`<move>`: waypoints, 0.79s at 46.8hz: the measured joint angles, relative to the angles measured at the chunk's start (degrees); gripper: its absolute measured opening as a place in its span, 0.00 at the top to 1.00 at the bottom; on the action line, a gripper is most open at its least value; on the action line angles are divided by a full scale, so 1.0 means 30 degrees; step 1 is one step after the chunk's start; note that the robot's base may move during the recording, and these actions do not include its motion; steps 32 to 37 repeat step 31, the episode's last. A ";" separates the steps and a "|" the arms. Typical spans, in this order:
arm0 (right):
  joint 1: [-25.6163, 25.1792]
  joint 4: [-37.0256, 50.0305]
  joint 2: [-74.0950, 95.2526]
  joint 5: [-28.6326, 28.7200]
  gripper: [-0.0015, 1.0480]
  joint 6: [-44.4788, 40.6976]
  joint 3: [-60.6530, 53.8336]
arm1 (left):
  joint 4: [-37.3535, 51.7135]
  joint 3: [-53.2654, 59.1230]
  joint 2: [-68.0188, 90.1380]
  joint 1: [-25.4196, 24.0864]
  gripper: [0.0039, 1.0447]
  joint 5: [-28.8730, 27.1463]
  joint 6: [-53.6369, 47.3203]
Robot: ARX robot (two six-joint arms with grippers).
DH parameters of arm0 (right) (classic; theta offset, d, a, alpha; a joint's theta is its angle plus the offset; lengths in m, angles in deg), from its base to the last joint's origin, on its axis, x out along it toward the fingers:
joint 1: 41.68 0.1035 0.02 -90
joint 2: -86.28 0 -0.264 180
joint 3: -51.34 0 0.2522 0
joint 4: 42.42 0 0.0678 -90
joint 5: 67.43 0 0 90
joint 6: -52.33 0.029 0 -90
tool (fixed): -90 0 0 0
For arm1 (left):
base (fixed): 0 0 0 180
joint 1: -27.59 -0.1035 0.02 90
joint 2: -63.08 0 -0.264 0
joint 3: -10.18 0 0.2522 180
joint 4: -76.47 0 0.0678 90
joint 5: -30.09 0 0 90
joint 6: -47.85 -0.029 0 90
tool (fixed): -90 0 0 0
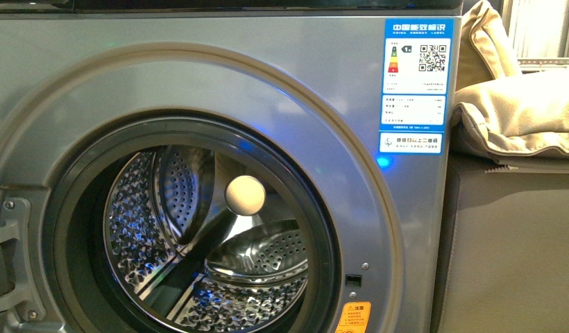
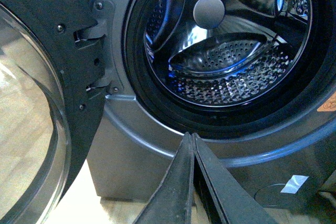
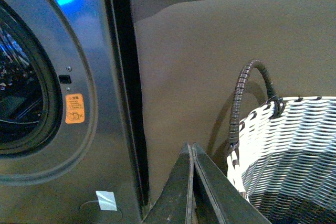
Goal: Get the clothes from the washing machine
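The grey washing machine (image 1: 316, 76) fills the front view, its round door swung open. Its steel perforated drum (image 1: 198, 243) shows bare metal and blue light; no clothes are in view in any frame. In the left wrist view my left gripper (image 2: 191, 136) is shut with nothing in it, just below the drum opening (image 2: 226, 56), and the open glass door (image 2: 31, 129) stands beside it. My right gripper (image 3: 190, 145) is shut and empty, between the washing machine's front corner (image 3: 113, 129) and a white woven basket (image 3: 294, 150).
Beige cushions (image 1: 517, 111) lie on a dark brown sofa side (image 1: 511, 243) to the right of the machine. The basket has a dark wrapped handle (image 3: 247, 98). An orange sticker (image 3: 74, 108) and a blue energy label (image 1: 415, 76) mark the machine's front.
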 joint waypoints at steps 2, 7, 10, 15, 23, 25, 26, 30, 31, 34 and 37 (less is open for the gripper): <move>0.0000 0.0000 0.0000 -0.0007 0.98 0.0000 0.0000 | -0.0022 0.0364 -0.0430 0.0000 0.97 0.0029 0.0007; 0.0000 0.0000 0.0000 -0.0007 0.98 0.0000 0.0000 | 0.0000 0.0372 -0.0503 0.0000 0.97 0.0000 0.0000; 0.0000 0.0000 0.0000 0.0000 0.98 0.0000 0.0000 | 0.0000 0.0372 -0.0503 0.0000 0.95 -0.0007 0.0015; 0.0000 0.0000 0.0000 0.0000 0.98 0.0000 0.0000 | 0.0000 0.0372 -0.0510 0.0000 0.76 -0.0007 0.0000; 0.0000 0.0000 0.0000 -0.0007 0.71 -0.0022 0.0000 | 0.0000 0.0372 -0.0510 0.0000 0.47 -0.0007 0.0000; 0.0000 0.0000 0.0000 -0.0007 0.64 -0.0022 0.0000 | 0.0000 0.0372 -0.0510 0.0000 0.39 -0.0007 0.0007; 0.0000 0.0000 0.0000 -0.0007 0.61 -0.0022 0.0000 | 0.0000 0.0372 -0.0510 0.0000 0.36 0.0000 0.0000; 0.0000 0.0000 0.0000 -0.0007 0.46 -0.0022 0.0000 | 0.0000 0.0372 -0.0510 0.0000 0.19 -0.0007 0.0000; 0.0000 0.0000 0.0000 -0.0007 0.42 -0.0022 0.0000 | 0.0000 0.0372 -0.0510 0.0000 0.16 -0.0007 0.0000; 0.0000 0.0000 0.0000 -0.0007 0.42 -0.0022 0.0000 | 0.0000 0.0372 -0.0510 0.0000 0.16 -0.0007 0.0000; 0.0000 0.0000 0.0000 -0.0007 0.42 -0.0022 0.0000 | 0.0000 0.0372 -0.0510 0.0000 0.16 -0.0007 0.0000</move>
